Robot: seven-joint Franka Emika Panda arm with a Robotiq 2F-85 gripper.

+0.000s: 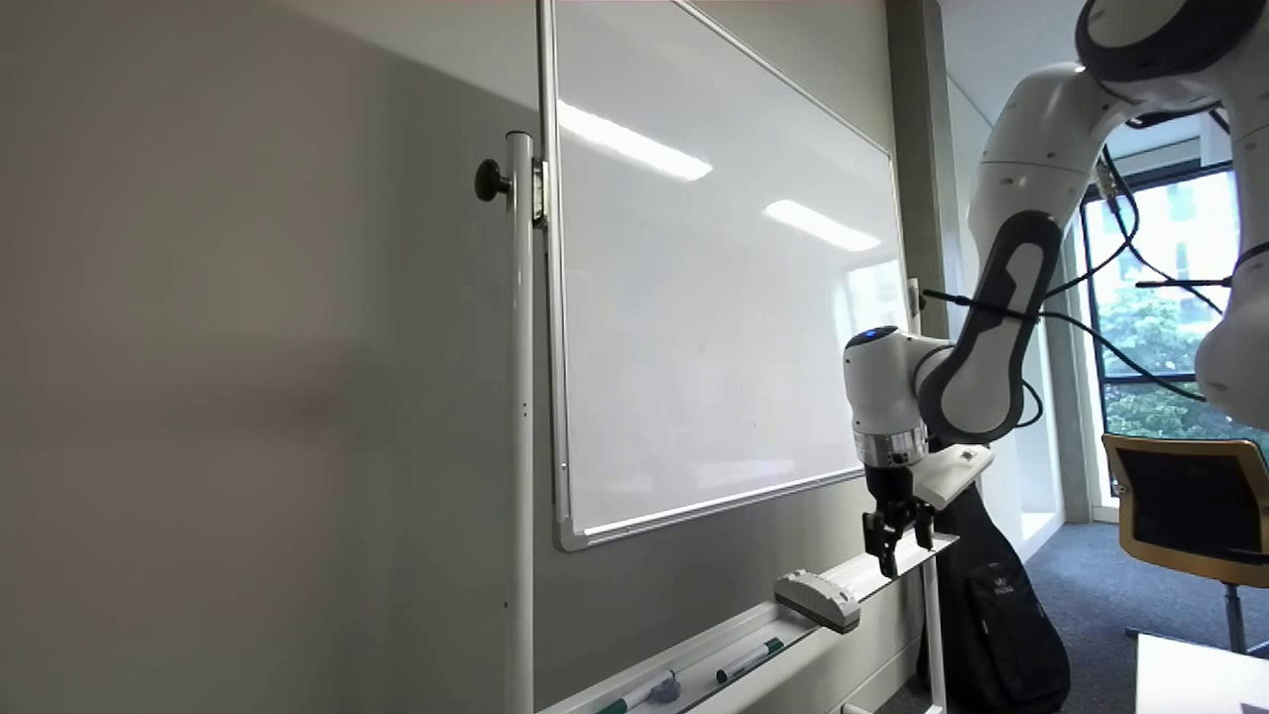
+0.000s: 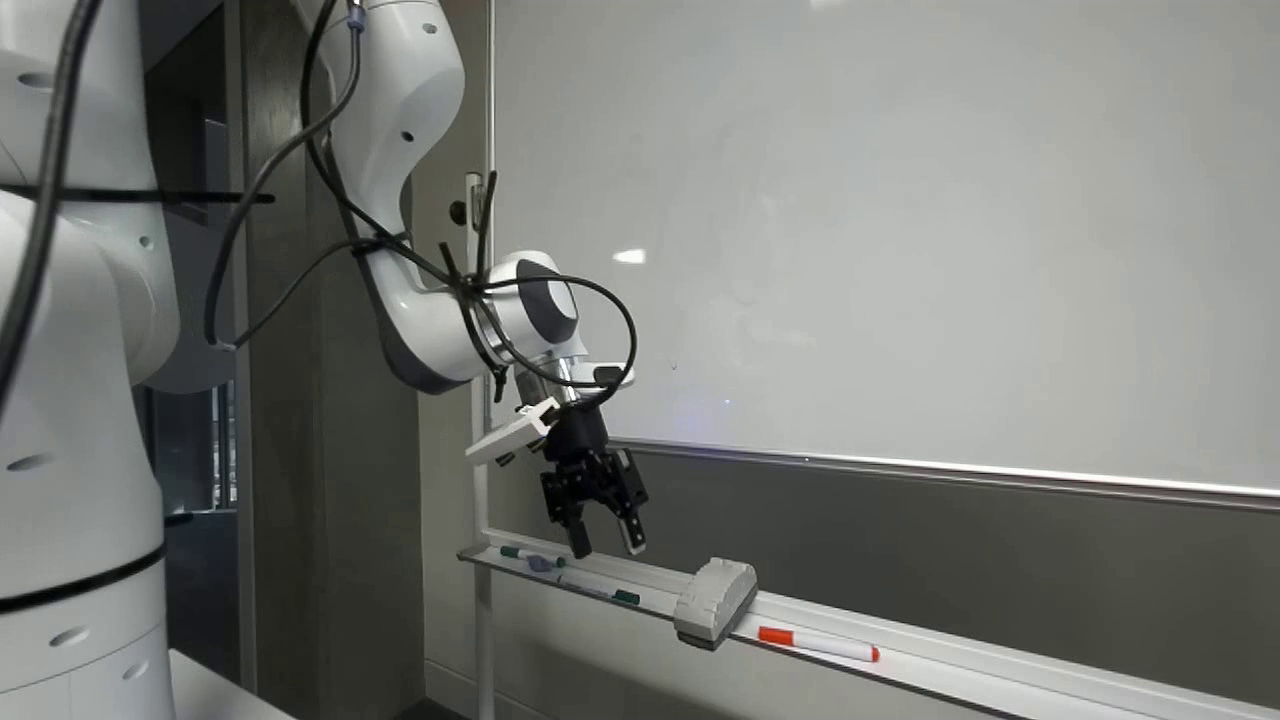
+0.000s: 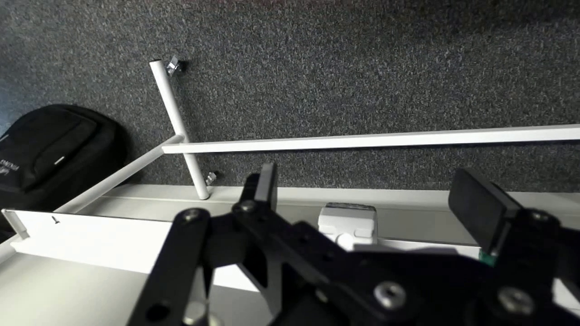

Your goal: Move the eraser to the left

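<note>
The eraser [image 2: 715,602] is a pale grey-white block with a darker underside. It lies across the white whiteboard tray [image 2: 1010,683], and its near end sticks out over the tray's front edge. It also shows in an exterior view [image 1: 817,599]. My gripper [image 2: 607,546] points down, higher than the eraser and apart from it. It appears left of the eraser there, and to its right in an exterior view [image 1: 903,555]. In the wrist view the eraser [image 3: 348,223] shows beyond the gap between the spread fingers [image 3: 364,192], its lower part hidden by the gripper's linkage. The gripper holds nothing.
A red-capped marker [image 2: 818,644] lies right beside the eraser on the tray. Green-ended markers [image 2: 598,592] [image 2: 532,556] lie on its other side. The whiteboard [image 2: 900,250] rises above and behind the tray. A post [image 1: 519,426] stands at the board's side. A black bag [image 3: 59,147] leans by the frame.
</note>
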